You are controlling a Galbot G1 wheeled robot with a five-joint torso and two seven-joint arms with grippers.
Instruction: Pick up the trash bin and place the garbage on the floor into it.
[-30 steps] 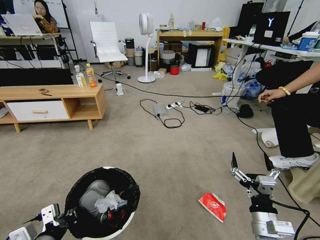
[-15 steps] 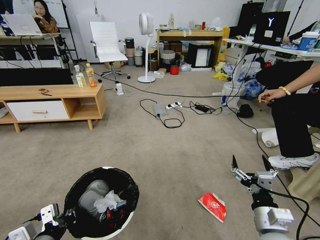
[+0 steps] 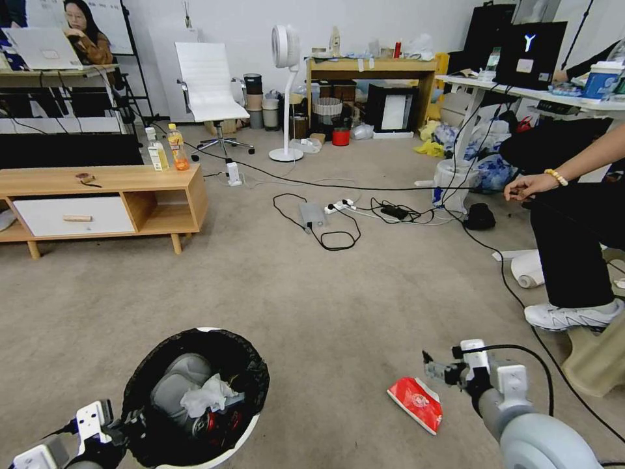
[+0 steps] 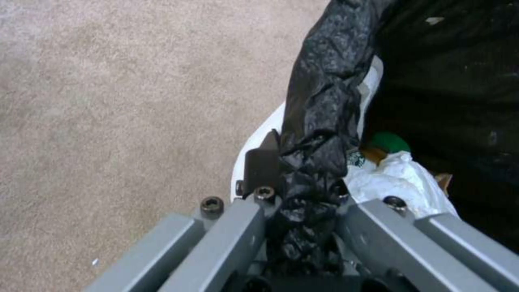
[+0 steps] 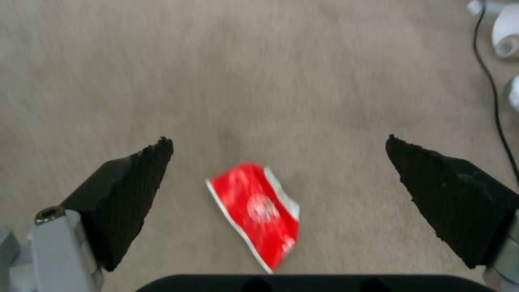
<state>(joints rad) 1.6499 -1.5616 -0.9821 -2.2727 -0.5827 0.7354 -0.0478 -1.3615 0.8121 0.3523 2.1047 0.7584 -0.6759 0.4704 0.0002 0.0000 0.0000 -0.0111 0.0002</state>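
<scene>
The trash bin (image 3: 249,367), white with a black bag liner, hangs low at the lower left. My left gripper (image 3: 127,422) is shut on its near rim. In the left wrist view the left gripper (image 4: 305,162) pinches the crinkled bag over the white wall of the trash bin (image 4: 269,121). Garbage lies inside: white tissues (image 3: 205,395), a red can (image 3: 212,423) and a green cap (image 4: 390,142). A flat red packet (image 3: 415,404) lies on the carpet at the lower right. My right gripper (image 3: 435,371) is still well above it, coming down toward it, tilted down and open. In the right wrist view the red packet (image 5: 257,207) lies between the wide-spread fingertips of my right gripper (image 5: 277,139).
A person's leg and white shoe (image 3: 573,316) stand close to the right of my right arm. Cables and a power strip (image 3: 325,221) sprawl across the carpet ahead. A low wooden cabinet (image 3: 104,195) at the left carries two upright bottles (image 3: 166,148). A fan (image 3: 286,91) stands farther back.
My right gripper has tipped from pointing up to pointing down and has dropped left toward the red packet, still open. The bin and the left gripper have barely moved.
</scene>
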